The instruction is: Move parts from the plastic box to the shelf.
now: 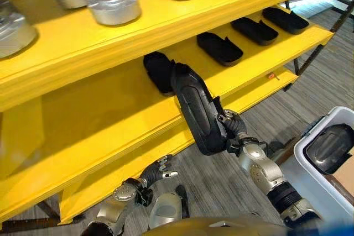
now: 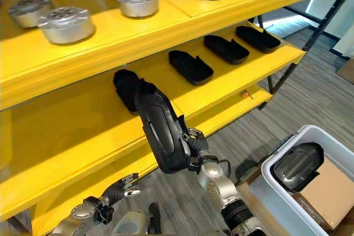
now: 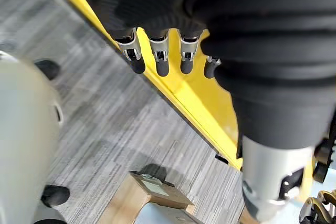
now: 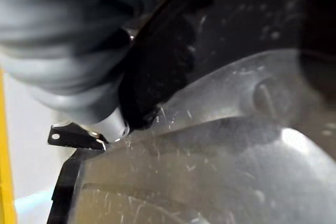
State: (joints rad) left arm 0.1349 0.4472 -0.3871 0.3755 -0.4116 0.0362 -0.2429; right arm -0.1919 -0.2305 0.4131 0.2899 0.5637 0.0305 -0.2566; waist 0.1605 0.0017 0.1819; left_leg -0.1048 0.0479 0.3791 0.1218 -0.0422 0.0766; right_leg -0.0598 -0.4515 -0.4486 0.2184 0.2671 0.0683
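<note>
Gripping a long black part (image 1: 193, 111) at the yellow shelf (image 1: 110, 109) — right hand (image 1: 235, 131), fingers seemingly curled, left hand (image 1: 157, 172) relaxed, low.

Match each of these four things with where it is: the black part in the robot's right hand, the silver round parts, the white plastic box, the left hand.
Things:
1. black part in the right hand
2. silver round parts
3. white plastic box
4. left hand

Places:
A. top shelf
B. on the floor, at the robot's right
C. low, under the shelf's front edge
D. at the middle shelf's edge

Pairs: 1-D, 2-A, 3-B, 4-C
</note>
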